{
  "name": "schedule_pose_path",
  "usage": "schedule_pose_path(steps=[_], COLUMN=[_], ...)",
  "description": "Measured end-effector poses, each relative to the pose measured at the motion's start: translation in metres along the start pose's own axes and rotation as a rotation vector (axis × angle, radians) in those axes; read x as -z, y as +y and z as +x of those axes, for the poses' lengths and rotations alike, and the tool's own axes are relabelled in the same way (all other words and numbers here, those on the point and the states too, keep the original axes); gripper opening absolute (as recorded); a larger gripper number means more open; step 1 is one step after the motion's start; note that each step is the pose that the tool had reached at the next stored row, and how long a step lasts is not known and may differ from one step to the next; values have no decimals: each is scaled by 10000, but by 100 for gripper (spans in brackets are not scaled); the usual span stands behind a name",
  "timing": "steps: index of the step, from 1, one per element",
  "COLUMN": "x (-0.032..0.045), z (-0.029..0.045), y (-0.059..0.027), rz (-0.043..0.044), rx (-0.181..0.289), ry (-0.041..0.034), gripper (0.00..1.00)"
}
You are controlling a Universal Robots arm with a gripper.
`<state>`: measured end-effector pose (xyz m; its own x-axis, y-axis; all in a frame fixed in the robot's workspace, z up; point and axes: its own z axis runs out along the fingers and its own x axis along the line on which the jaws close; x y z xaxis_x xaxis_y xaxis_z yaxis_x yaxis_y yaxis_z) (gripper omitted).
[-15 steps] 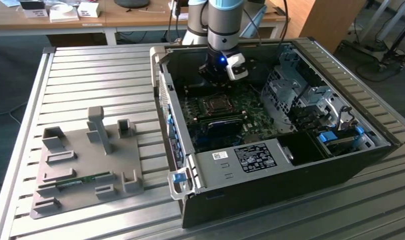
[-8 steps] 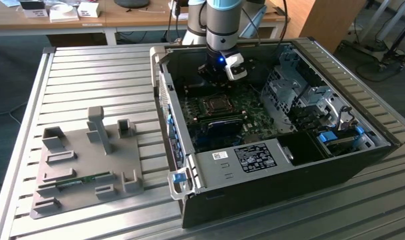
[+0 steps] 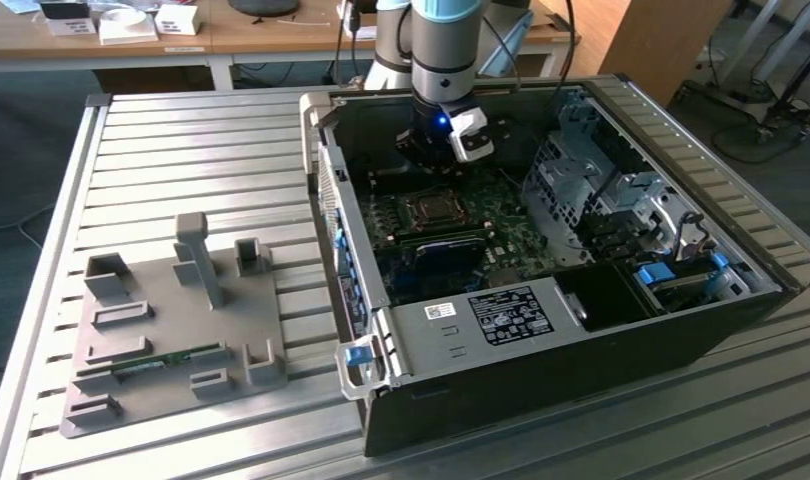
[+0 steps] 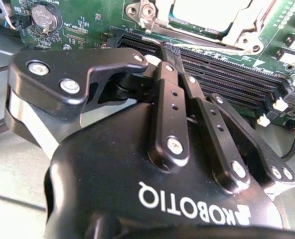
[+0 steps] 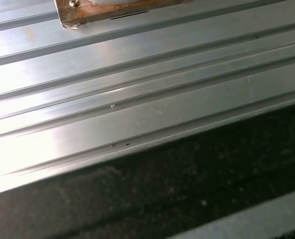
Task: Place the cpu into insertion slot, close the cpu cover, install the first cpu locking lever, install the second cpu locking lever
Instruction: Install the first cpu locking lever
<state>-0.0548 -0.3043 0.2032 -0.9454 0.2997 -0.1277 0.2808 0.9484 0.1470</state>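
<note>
Exterior view: open computer case (image 3: pixel 579 370) lies on its side on a ribbed metal surface (image 3: pixel 192 150). The arm (image 3: pixel 443 60) comes down into the case at the far end, above the green circuit board (image 3: pixel 512 235). The socket (image 3: pixel 425 212) sits on the board just nearer the camera than the arm's tip.

Well apart from the case, toward the exterior view's left, a grey plate (image 3: pixel 165 340) with upright blocks rests on the same surface. A narrow green strip (image 3: pixel 152 362) lies in one of its holders.

Second wrist view: the end effector (image 4: pixel 168 50) is narrow, its fingertips (image 4: pixel 162 49) drawn together with nothing seen between them. The tips hang over the long black memory slots (image 4: pixel 227 74), near the socket's edge; contact with the board cannot be told.

The chip (image 4: pixel 202 9) is in the socket, pale silver top facing up. The cover (image 4: pixel 244 25) frames it, metal edges on both visible sides. Whether the cover is latched down cannot be told.

A coin battery (image 4: pixel 44 17) sits on the board, off to one side of the socket.

First wrist view: ribbed metal of the surface (image 5: pixel 137 74), and a dark band (image 5: pixel 187 189) running across beside it.
</note>
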Motion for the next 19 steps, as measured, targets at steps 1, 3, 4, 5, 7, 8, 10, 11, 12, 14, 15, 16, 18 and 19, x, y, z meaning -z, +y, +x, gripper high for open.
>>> schedule_pose_path(steps=[1, 3, 4, 5, 7, 8, 10, 11, 12, 14, 15, 16, 18, 19], x=[-2, -5, -8, -11, -19, -24, -35, -40, -44, -52, -56, -59, -65, -68], z=[0, -1, -1, -1, 0, 0, 1, 2, 2, 3, 5, 6, 8, 9], y=[-2, -6, -7, -9, -13, -16, -21, -24, -25, -29, -30, -32, -34, -35], rz=[1, 5, 8, 10, 9, 7, 0, -2, -5, -8, -7, -7, -8, -11], rx=[3, 9, 11, 12, 14, 14, 15, 17, 20, 23, 23, 24, 27, 29], ry=[-13, -37, -47, -58, -77, -87, -106, -116, -126, -147, -156, -166, -186, -196], gripper=[11, 11, 11, 11, 11, 11, 11, 11, 11, 11, 11, 11, 11, 11])
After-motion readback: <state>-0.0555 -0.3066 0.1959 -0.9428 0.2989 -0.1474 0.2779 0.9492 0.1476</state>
